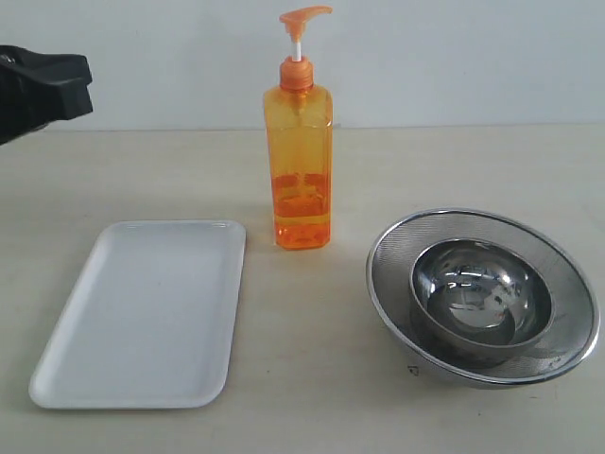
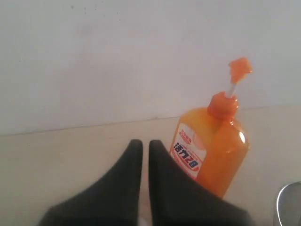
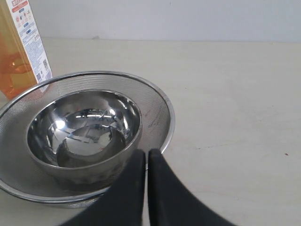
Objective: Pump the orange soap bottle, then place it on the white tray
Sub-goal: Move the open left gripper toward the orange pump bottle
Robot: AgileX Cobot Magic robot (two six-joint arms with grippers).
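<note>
Exterior view: black left claw (image 1: 80, 87) cut by left edge, only tip end showing.
Left wrist view: tall translucent orange plastic soap bottle (image 2: 221, 150) blurred, foot hidden behind claw finger, small label print unreadable. Shiny steel rim (image 2: 288, 203) clipped at corner, which bowl unclear.
Right wrist view: bottle cut by top and left edges. Wide steel mesh bowl (image 3: 160, 101) clipped at left edge, near rim partly behind black right claw (image 3: 146, 154).

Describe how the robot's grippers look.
The left gripper and right gripper are alike: two smooth matte black fingers each, wide at the base, tapering to blunt squared-off tips. No cables or markings show. The left arm appears as a blocky black shape.
</note>
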